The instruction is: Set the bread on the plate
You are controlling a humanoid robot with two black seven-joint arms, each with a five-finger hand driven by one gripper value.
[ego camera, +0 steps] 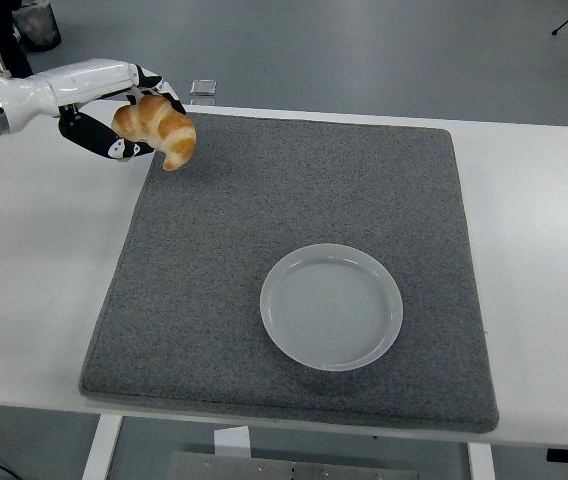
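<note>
Left hand (124, 115) is curled around the croissant (157, 130), fingers (99, 145) wrapped under and over its left end, so the right end hangs free and tips downward. The croissant is held in the air above the far-left corner of the grey mat (294, 230), well apart from the plate (331, 306). Height presumably gives clearance for the carry across.

The plate sits empty on the mat, right of centre and toward the near edge. Placement not yet done; the carry needs to go right and toward the near edge, then down.

Risk, as a judgement: an end-only grip may let the croissant swing or slip.

Right arm not visible. A small clear object (202, 88) is visible beyond the table's far edge.
</note>
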